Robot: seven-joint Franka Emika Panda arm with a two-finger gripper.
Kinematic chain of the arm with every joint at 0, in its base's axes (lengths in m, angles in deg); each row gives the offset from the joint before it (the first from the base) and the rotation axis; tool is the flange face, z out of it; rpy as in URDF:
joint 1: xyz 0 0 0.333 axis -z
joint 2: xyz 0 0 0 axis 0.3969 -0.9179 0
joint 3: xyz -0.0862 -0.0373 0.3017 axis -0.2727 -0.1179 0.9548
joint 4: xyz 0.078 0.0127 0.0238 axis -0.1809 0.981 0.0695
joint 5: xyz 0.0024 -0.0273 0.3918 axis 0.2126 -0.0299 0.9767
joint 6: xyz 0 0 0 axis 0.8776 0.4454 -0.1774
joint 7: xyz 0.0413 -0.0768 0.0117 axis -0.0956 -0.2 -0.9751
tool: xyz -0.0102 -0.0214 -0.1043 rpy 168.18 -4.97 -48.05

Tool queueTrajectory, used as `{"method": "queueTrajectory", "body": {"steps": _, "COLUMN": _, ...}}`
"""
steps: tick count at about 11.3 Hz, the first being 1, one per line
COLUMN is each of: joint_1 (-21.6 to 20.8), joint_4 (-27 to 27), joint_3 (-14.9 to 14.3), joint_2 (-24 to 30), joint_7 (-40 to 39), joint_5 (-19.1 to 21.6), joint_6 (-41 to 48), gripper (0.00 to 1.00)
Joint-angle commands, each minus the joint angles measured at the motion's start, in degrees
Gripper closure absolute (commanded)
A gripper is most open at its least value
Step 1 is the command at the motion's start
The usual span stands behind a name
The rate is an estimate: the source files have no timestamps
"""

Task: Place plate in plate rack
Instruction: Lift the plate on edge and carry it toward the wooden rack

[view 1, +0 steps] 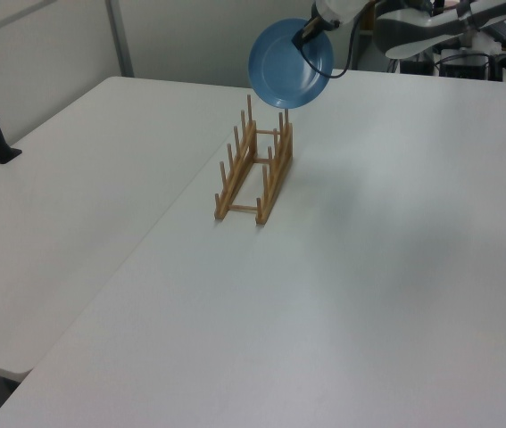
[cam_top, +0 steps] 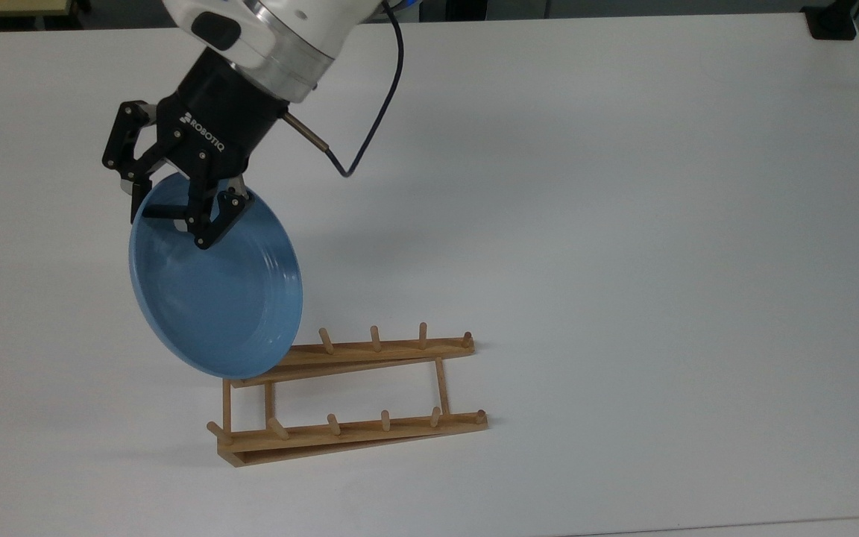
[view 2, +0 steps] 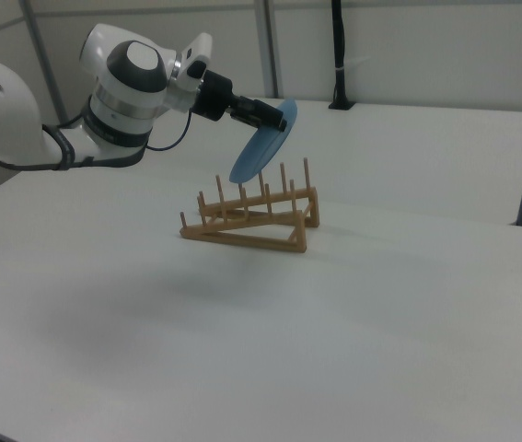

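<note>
Jaws: the gripper (cam_top: pixel 173 210), upper left of the top view, has its jaws clamped on the rim of the plate (cam_top: pixel 215 293).
Plate: light blue, held tilted in the air; in the top view its lower edge overlaps the left end of the rack's far rail.
Rack: the wooden rack (cam_top: pixel 351 393) stands empty at lower centre of the top view, pegs upright.
Progress: the plate is picked up and carried to the rack; it looks not yet slotted. Lowering it between pegs and letting go remain.
Surface: a plain white tabletop (cam_top: pixel 623 224).
Room: a second white table (view 1: pixel 74 205) on the left view's left, pale partition walls behind.
</note>
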Motion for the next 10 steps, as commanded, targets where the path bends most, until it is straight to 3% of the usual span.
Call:
{"method": "queueTrajectory", "body": {"steps": 1, "joint_1": -1.5, "joint_4": -0.4, "joint_3": -0.7, "joint_2": -1.3, "joint_7": 15.9, "joint_5": -12.5, "joint_6": 1.5, "gripper": 1.00}}
{"method": "queueTrajectory", "body": {"steps": 2, "joint_1": -1.4, "joint_4": -0.7, "joint_3": -0.6, "joint_2": -1.8, "joint_7": 18.8, "joint_5": -15.5, "joint_6": 1.5, "gripper": 1.00}}
{"method": "queueTrajectory", "body": {"steps": 4, "joint_1": -1.3, "joint_4": -1.9, "joint_3": -1.0, "joint_2": -2.0, "joint_7": 19.2, "joint_5": -16.7, "joint_6": 1.3, "gripper": 1.00}}
{"method": "queueTrajectory", "body": {"steps": 10, "joint_1": -1.1, "joint_4": -6.6, "joint_3": -0.9, "joint_2": -6.3, "joint_7": 19.3, "joint_5": -25.8, "joint_6": 0.1, "gripper": 1.00}}
